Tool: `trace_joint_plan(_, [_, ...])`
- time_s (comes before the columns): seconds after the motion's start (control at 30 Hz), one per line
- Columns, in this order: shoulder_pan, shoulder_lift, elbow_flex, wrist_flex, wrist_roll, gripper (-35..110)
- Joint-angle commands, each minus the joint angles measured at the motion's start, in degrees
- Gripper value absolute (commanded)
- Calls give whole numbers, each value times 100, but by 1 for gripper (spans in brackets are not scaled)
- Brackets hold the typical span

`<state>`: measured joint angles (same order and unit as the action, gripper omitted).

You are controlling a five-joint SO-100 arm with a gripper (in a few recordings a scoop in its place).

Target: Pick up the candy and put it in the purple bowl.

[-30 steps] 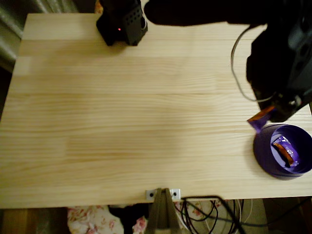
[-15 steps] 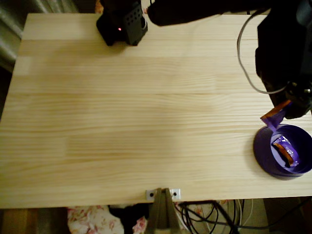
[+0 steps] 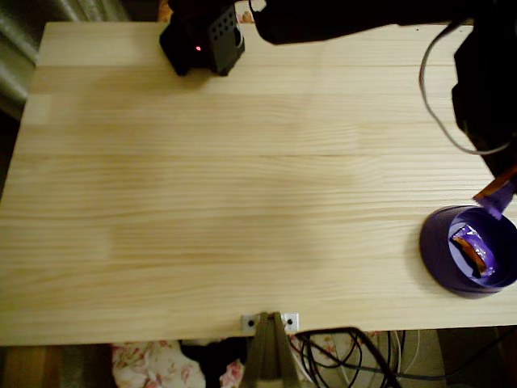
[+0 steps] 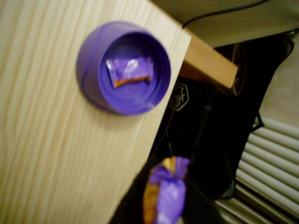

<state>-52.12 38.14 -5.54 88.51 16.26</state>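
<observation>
The gripper (image 3: pixel 494 191) hangs over the right edge of the tabletop (image 3: pixel 242 202) in the overhead view, pinching a candy (image 3: pixel 496 196) in a purple wrapper with orange edges. The candy sticks out below the dark arm, above the upper rim of the purple bowl (image 3: pixel 436 255) and apart from it. In the wrist view the held candy (image 4: pixel 166 193) fills the bottom centre, blurred, crumpled purple with an orange flank, and the fingers gripping it are lost against the dark background.

The purple bowl stands at the tabletop's right edge, towards the lower right corner, its rim reaching the edge in the overhead view. In the wrist view the bowl (image 4: pixel 91 60) sits right at the tabletop's edge. Inside it lies a second candy (image 3: pixel 472 250), purple with orange edging, flat on the bowl's floor; the wrist view shows this candy (image 4: pixel 130 71) near the bowl's middle.

A black arm base (image 3: pixel 202 36) with a small red light stands at the tabletop's top edge, left of centre. A metal bracket (image 3: pixel 270 321) clamps the bottom edge, and cables (image 3: pixel 347 347) trail below it.
</observation>
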Motion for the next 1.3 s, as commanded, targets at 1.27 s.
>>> trace_joint_plan(1.27, [-237,-984,-615,-2303,580,0])
